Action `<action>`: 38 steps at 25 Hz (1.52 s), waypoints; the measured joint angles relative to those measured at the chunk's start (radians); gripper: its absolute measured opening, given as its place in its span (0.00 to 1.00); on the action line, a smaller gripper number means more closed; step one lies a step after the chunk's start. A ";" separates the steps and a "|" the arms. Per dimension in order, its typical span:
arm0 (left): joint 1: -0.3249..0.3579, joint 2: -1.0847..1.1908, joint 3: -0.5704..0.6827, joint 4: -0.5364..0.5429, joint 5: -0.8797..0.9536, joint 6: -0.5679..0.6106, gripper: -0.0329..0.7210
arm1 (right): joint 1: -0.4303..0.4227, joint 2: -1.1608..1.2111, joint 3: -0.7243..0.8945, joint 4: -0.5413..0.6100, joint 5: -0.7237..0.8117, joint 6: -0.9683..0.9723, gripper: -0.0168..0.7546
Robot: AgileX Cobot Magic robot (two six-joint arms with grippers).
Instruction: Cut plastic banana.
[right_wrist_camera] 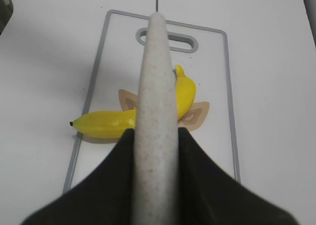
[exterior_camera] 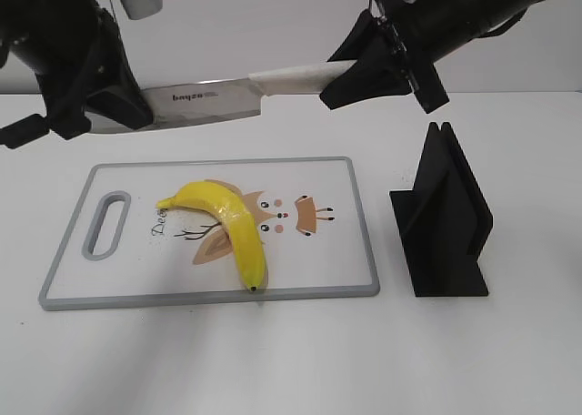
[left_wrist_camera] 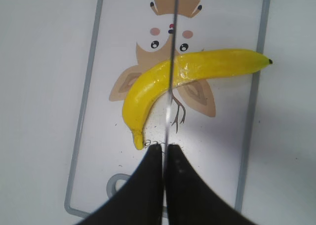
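A yellow plastic banana (exterior_camera: 227, 226) lies whole on the white cutting board (exterior_camera: 346, 278) with a grey rim and a cartoon print. A knife (exterior_camera: 205, 103) with a steel blade and a pale speckled handle (exterior_camera: 300, 76) hangs level in the air above the board. My left gripper (exterior_camera: 123, 106) is shut on the blade's tip end (left_wrist_camera: 166, 147). My right gripper (exterior_camera: 364, 74) is shut on the handle (right_wrist_camera: 157, 131). The blade edge (left_wrist_camera: 171, 62) runs over the banana's middle (left_wrist_camera: 197, 67) in the left wrist view. The banana also shows in the right wrist view (right_wrist_camera: 106, 124).
A black knife stand (exterior_camera: 443, 219) stands upright on the white table to the right of the board. The board's handle slot (exterior_camera: 107, 224) is at its left end.
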 joint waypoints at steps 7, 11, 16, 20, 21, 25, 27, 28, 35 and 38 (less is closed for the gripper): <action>-0.004 0.002 0.000 0.037 -0.016 -0.117 0.02 | 0.020 0.000 -0.002 -0.044 -0.039 0.137 0.25; -0.004 0.022 0.002 0.067 -0.026 -0.137 0.03 | 0.068 0.000 -0.002 -0.161 -0.110 0.248 0.26; -0.016 0.037 0.003 0.081 -0.036 -0.148 0.03 | 0.111 0.000 -0.002 -0.287 -0.167 0.307 0.25; -0.022 0.044 0.003 0.089 -0.051 -0.149 0.03 | 0.125 0.000 -0.002 -0.360 -0.200 0.372 0.25; -0.022 0.044 0.003 0.090 -0.054 -0.149 0.03 | 0.127 0.000 -0.002 -0.367 -0.207 0.377 0.25; -0.029 0.045 0.004 0.097 -0.069 -0.168 0.03 | 0.136 0.000 -0.002 -0.402 -0.220 0.400 0.25; -0.032 0.047 0.013 0.097 -0.087 -0.178 0.03 | 0.139 0.002 -0.004 -0.433 -0.221 0.431 0.25; -0.033 0.050 0.026 0.094 -0.101 -0.180 0.03 | 0.140 0.009 -0.005 -0.446 -0.221 0.440 0.26; -0.036 0.147 0.158 0.047 -0.270 -0.190 0.03 | 0.146 0.125 -0.008 -0.496 -0.223 0.451 0.26; -0.036 0.237 0.168 0.025 -0.339 -0.186 0.03 | 0.146 0.195 -0.008 -0.517 -0.259 0.452 0.26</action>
